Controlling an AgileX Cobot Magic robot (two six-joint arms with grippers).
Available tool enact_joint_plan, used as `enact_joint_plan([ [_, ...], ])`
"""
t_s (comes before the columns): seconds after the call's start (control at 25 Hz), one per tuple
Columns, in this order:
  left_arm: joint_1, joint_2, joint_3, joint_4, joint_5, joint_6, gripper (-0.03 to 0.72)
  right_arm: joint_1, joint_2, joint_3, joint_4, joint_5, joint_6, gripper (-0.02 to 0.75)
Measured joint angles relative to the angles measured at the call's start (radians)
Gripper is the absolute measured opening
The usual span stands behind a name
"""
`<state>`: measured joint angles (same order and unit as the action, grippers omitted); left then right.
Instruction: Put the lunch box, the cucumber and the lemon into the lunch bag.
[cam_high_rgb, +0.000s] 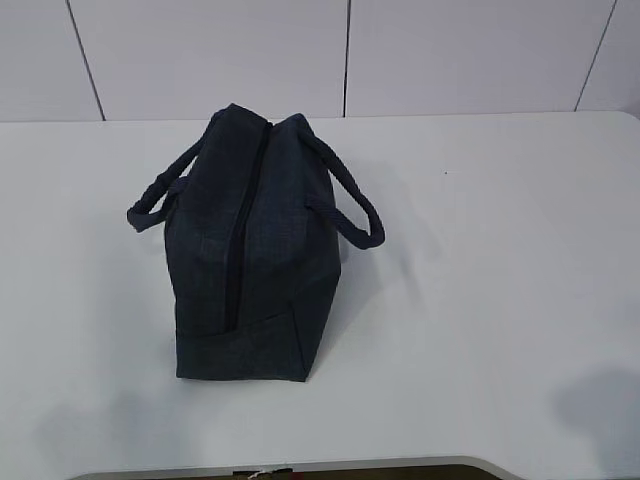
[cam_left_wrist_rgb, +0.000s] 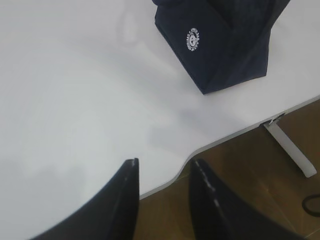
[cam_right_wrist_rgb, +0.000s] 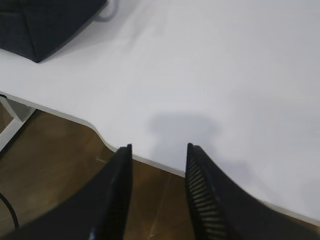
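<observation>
Hovering with jaws parted and empty, the left gripper (cam_left_wrist_rgb: 162, 167) and right gripper (cam_right_wrist_rgb: 159, 152) are hanging over the table's near edge (cam_right_wrist_rgb: 105, 140), well short of the lunch bag (cam_high_rgb: 250, 250). That navy tote is sitting upright toward the table's left, its top zipper (cam_high_rgb: 245, 220) looking closed and its handles (cam_high_rgb: 350, 205) drooping to either side. No lunch box, cucumber or lemon is showing anywhere around it. Judging from this, a sealed zipper is standing in the way of any loading, and a tug on one handle could be tipping the bag over.
</observation>
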<state>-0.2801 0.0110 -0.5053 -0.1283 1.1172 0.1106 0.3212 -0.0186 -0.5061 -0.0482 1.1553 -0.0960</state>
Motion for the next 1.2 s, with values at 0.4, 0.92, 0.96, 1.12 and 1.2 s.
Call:
enact_joint_plan([
  [0.4,0.0,0.0,0.0,-0.007,-0.002,0.0,0.239,0.0,0.0,0.0,-0.004,-0.005,0.001,0.3],
  [0.92,0.198,0.0,0.0,-0.02,-0.002,0.0,0.239,-0.166,0.0,0.0,-0.006,-0.007,0.001,0.3],
  [0.96,0.208,0.0,0.0,-0.02,-0.002,0.0,0.239,-0.171,0.0,0.0,-0.006,-0.007,0.001,0.3],
  [1.12,0.214,0.0,0.0,-0.021,-0.002,0.0,0.239,-0.175,0.0,0.0,-0.007,-0.007,0.002,0.3],
  [1.2,0.214,0.0,0.0,-0.021,-0.002,0.0,0.239,-0.175,0.0,0.0,-0.007,-0.008,0.004,0.3],
])
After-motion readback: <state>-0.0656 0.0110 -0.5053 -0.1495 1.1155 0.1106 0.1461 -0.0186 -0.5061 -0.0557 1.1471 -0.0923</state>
